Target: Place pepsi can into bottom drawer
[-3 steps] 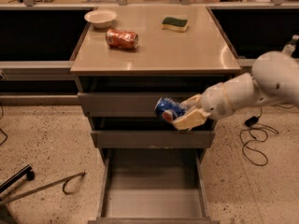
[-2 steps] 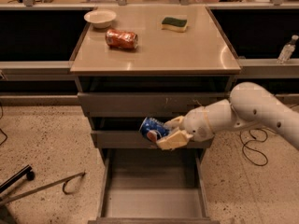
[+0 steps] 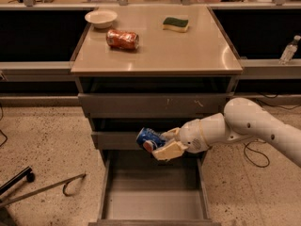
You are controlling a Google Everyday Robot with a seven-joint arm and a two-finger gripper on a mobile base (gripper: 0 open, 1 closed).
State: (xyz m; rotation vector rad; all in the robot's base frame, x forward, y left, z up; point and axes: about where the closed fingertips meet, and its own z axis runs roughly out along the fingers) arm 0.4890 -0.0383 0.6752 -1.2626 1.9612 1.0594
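Observation:
The pepsi can (image 3: 147,139) is blue with a round red, white and blue logo. It lies on its side in my gripper (image 3: 162,143), which is shut on it. My white arm (image 3: 244,126) reaches in from the right. The can hangs in front of the middle drawer front, just above the back of the open bottom drawer (image 3: 154,204). That drawer is pulled out toward the camera, with a wide flat grey floor and thin side walls, and nothing lies in it.
On the cabinet top (image 3: 188,51) lie an orange-red dented can (image 3: 122,39), a white bowl (image 3: 100,18) and a green sponge (image 3: 175,24). A water bottle (image 3: 288,50) stands on the right ledge. A black metal stand (image 3: 42,185) lies on the floor at left.
My gripper has carried the pepsi can leftward and downward, from beside the upper drawer front to just above the open bottom drawer. The arm has stretched further left.

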